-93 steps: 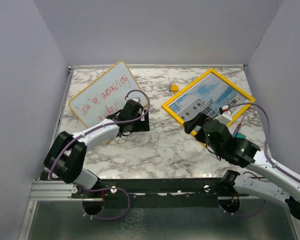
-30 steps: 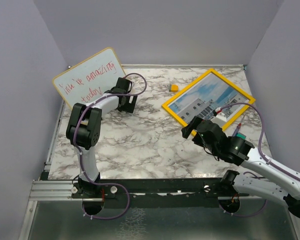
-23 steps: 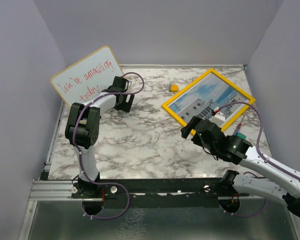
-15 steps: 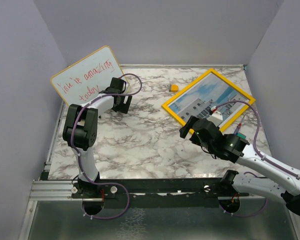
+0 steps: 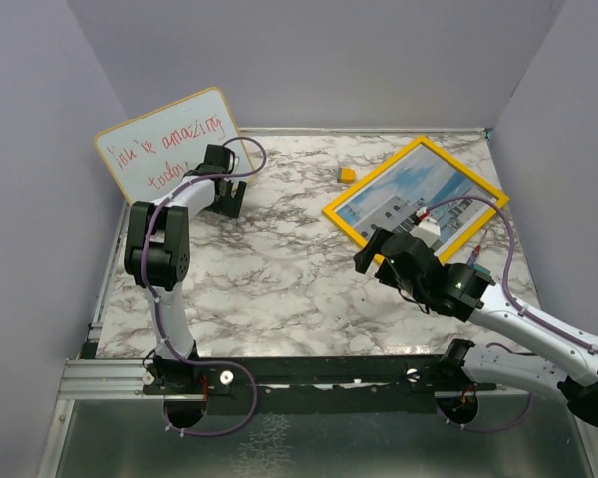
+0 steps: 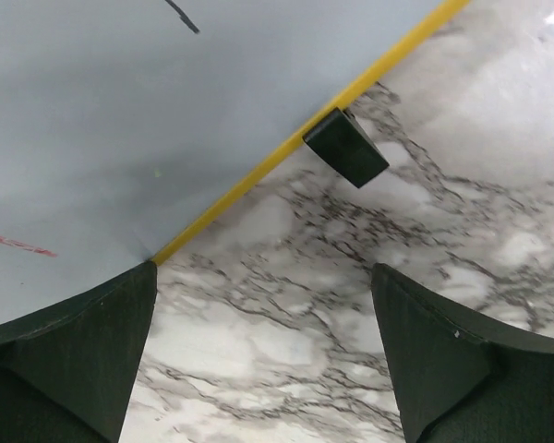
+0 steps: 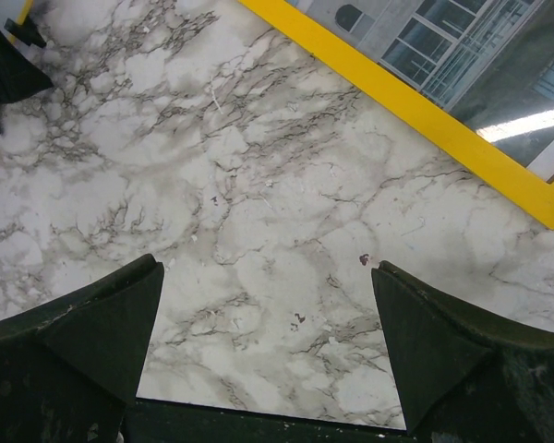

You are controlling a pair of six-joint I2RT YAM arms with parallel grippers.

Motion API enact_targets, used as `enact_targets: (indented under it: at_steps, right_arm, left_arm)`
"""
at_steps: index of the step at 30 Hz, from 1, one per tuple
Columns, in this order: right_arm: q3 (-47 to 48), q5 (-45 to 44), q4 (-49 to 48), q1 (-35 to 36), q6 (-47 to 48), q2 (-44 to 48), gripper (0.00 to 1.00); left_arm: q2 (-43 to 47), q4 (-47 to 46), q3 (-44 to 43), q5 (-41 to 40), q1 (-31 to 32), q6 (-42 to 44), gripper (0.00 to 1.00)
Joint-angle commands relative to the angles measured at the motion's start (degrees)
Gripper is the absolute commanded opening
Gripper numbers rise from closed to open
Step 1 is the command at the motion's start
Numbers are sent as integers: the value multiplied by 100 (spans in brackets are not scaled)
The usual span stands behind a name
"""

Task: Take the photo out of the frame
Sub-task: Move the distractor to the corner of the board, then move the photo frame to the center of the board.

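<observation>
The frame (image 5: pixel 341 223) with its thin yellow border lies flat at the back right of the marble table, face up. The photo (image 5: pixel 409 189) of a white building under blue sky sits inside it. My right gripper (image 5: pixel 369 251) hovers open and empty just off the frame's near-left corner. In the right wrist view the yellow border (image 7: pixel 415 111) and photo (image 7: pixel 425 37) lie ahead of the open gripper (image 7: pixel 266 268). My left gripper (image 5: pixel 227 202) is open at the back left, by the whiteboard; its wrist view (image 6: pixel 263 272) shows only marble between the fingers.
The whiteboard (image 5: pixel 164 139) with red handwriting leans against the back-left wall; its edge (image 6: pixel 258 175) and a black piece (image 6: pixel 344 148) show in the left wrist view. A small yellow block (image 5: pixel 347 174) lies at the back middle. A teal object (image 5: pixel 475 271) sits by the right arm.
The left arm has pushed the whiteboard back and left, tilting it up against the wall. The right gripper has edged slightly left along the frame's near corner.
</observation>
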State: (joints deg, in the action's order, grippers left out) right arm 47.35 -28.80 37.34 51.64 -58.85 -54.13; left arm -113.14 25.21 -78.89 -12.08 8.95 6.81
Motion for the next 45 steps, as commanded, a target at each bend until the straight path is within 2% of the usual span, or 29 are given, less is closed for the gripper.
enact_targets:
  at_steps: [1, 16, 22, 26, 31, 34, 40, 45]
  right_arm:
    - [122, 6, -52, -8, 6, 39, 100]
    - [190, -7, -2, -5, 69, -133, 100]
    - [207, -102, 36, -5, 95, -116, 100]
    - [301, -377, 230, -6, 203, -107, 100]
    - [473, -771, 649, -102, 224, -186, 100]
    - [476, -533, 744, -480, 296, -252, 100]
    - [86, 548, 385, -1839, 671, -221, 100]
    - [-286, 1246, 154, -2726, 766, -264, 100]
  left_arm:
    - [-409, 230, -376, -157, -158, 292, 98]
    - [-1167, 249, -1378, -36, -215, 482, 98]
    - [-1163, 248, -1360, 238, -235, 342, 98]
    - [-828, 206, -997, 698, -233, -61, 98]
    - [-103, -121, -296, 1844, -221, -646, 98]
    - [284, -339, 186, 2003, -207, -993, 98]
    - [1135, -798, 998, 2202, 121, -1297, 99]
    - [1359, -1192, 779, 2487, 826, -1637, 99]
